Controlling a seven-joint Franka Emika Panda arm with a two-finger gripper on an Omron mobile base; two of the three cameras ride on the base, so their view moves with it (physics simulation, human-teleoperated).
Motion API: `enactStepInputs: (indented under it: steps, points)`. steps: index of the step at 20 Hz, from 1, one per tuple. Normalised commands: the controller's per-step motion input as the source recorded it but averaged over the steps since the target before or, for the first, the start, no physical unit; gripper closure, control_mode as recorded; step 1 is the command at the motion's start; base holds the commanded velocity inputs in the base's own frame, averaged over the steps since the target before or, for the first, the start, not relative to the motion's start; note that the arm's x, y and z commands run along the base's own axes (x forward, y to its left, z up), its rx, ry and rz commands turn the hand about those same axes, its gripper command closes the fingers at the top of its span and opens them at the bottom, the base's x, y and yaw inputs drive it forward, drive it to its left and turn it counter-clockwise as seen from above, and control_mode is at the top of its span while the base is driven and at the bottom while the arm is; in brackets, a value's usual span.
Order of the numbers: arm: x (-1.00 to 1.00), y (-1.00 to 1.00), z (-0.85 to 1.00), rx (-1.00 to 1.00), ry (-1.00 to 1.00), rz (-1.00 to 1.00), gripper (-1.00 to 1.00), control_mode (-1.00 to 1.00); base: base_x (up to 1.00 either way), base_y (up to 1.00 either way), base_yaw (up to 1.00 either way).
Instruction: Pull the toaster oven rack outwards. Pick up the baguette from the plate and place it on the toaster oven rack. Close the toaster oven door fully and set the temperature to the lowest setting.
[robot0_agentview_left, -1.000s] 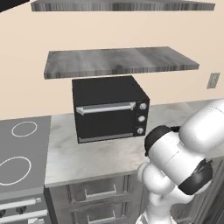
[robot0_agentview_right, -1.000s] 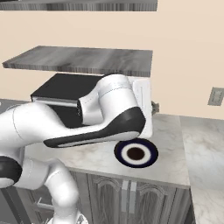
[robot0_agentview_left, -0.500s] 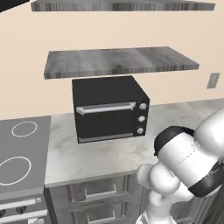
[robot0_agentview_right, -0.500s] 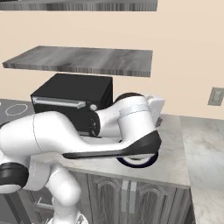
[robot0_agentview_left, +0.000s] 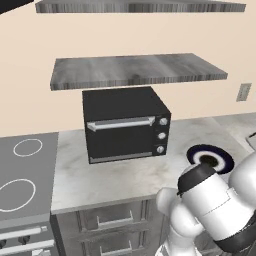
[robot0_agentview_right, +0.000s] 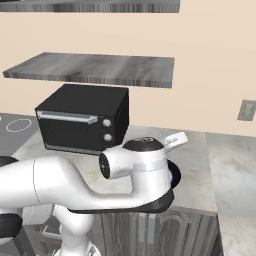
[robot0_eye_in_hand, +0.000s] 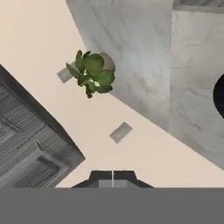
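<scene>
You're looking at the two-finger gripper (robot0_eye_in_hand: 113, 177) with its dark tips pressed together at the bottom of the hand view, nothing between them, pointed out past the counter toward the beige wall. Ahead of it in that rolled view you get a small green leafy plant in a pale round pot (robot0_eye_in_hand: 94, 72) on the grey marbled countertop (robot0_eye_in_hand: 144, 57), a small grey wall plate (robot0_eye_in_hand: 120, 132) on the beige wall, and a streaked grey wooden cabinet (robot0_eye_in_hand: 26, 140) off to one side. Moving out, the white arm with dark joints (robot0_agentview_right: 130, 175) is folded low in front of the counter edge in the right base view, covering most of the round plate with the dark blue rim, white ring and dark centre (robot0_agentview_left: 210, 156); you can see that plate better in the left base view, lying on the counter to the right of the oven and apart from it. The baguette can't be made out on it from here. The black box-shaped toaster oven (robot0_agentview_left: 125, 122) stands on the counter under the shelf, its black door with the long silver bar handle (robot0_agentview_left: 121, 132) upright and shut. The topmost small round silver-rimmed knob (robot0_agentview_left: 163, 121) sits above two more on the right panel. A grey cooktop with white ring markings (robot0_agentview_left: 25, 175) lies to the oven's left.
</scene>
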Motion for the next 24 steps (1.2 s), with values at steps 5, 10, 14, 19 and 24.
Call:
enactStepInputs:
  steps: [5, 10, 14, 19, 24]
  points:
    - [0.03, 0.22, 0.04, 0.69, -0.52, -0.13, 1.0, -1.0, 0.0, 0.0, 0.0]
    - [0.08, 0.12, 0.15, 0.77, -0.41, -0.07, 1.0, -1.0, 0.0, 0.0, 0.0]
    - [0.0, 0.06, 0.2, 0.77, -0.19, -0.01, 1.0, -1.0, 0.0, 0.0, 0.0]
    - [-0.05, 0.06, 0.31, 0.58, -0.03, 0.0, 1.0, -1.0, 0.0, 0.0, 0.0]
    - [-0.19, 0.22, 0.48, 0.25, 0.0, 0.0, 1.0, -1.0, 0.0, 0.0, 0.0]
